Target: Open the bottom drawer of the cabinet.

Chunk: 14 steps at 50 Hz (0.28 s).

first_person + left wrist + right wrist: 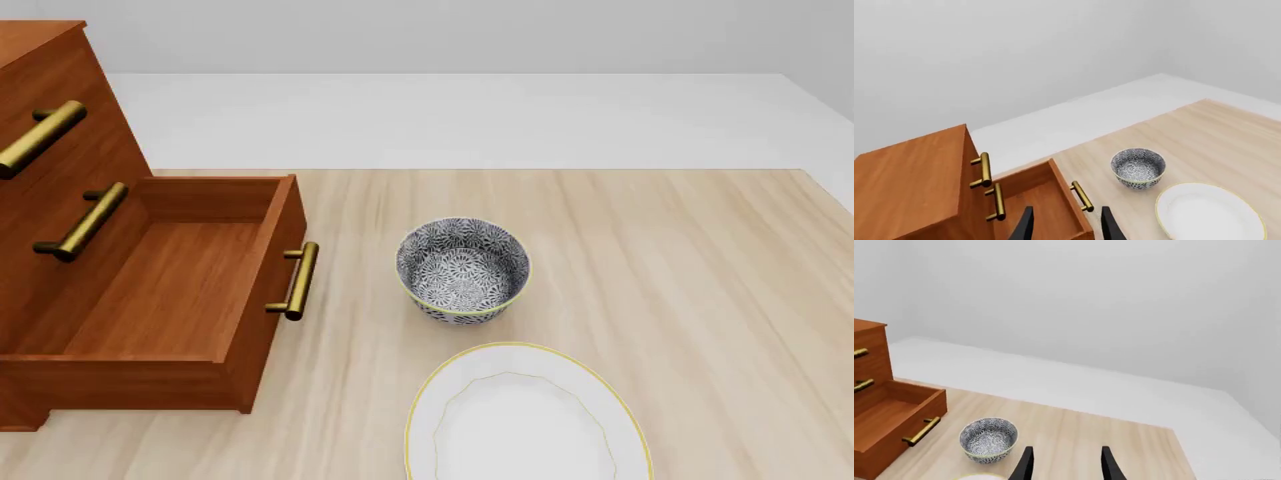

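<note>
Three drawers in cabinet point(60, 80) at left of surface point(694, 260); bottom drawer point(174, 290) pulled fully out, plain wood interior showing, brass handle point(300, 281) facing bowl point(462, 270). Two upper drawers shut, handles point(40, 138) and point(83, 222) stacked above. Patterned blue-and-white bowl just right of open drawer, apart from it. White plate point(527, 420) with yellow rim near bowl, toward front edge. Left end effector point(1066, 225) spread wide, holding nothing, held back short of open drawer. Right end effector point(1065, 464) likewise wide and empty, above surface, right of bowl. Neither arm visible from front.
</note>
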Available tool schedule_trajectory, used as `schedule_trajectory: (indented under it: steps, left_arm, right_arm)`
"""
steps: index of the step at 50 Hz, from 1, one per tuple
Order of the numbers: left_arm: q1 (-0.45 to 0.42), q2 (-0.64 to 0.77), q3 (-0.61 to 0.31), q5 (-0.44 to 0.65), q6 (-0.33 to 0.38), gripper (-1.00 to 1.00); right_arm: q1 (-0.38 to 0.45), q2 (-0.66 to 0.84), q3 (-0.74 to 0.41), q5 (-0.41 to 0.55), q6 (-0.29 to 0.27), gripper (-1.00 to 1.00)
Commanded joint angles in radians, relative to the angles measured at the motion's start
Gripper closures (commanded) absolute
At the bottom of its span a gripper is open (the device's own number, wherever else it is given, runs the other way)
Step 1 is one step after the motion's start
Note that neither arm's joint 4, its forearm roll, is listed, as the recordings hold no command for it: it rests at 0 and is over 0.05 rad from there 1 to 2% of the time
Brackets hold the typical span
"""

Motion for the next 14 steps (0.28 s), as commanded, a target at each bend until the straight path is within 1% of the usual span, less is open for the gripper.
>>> schedule_trajectory:
  steps: [1, 7, 8, 10, 12, 14]
  left_arm:
    - [-0.038, 0.000, -0.071, 0.105, -0.005, -1.00]
    - [-0.048, 0.000, -0.081, 0.136, -0.015, -1.00]
    - [-0.055, 0.000, -0.082, 0.141, -0.004, -1.00]
    - [-0.056, 0.000, -0.086, 0.147, -0.015, -1.00]
    - [-0.076, 0.000, -0.082, 0.150, -0.017, -1.00]
    - [-0.086, 0.000, -0.084, 0.155, -0.031, -1.00]
  right_arm:
    - [0.015, 0.000, -0.114, 0.141, -0.021, -1.00]
    - [0.008, 0.000, -0.152, 0.201, -0.026, -1.00]
    - [0.007, 0.000, -0.156, 0.211, -0.022, -1.00]
    - [0.004, 0.000, -0.161, 0.221, -0.019, -1.00]
    - [0.005, 0.000, -0.161, 0.230, -0.015, -1.00]
    - [0.016, 0.000, -0.146, 0.231, -0.024, -1.00]
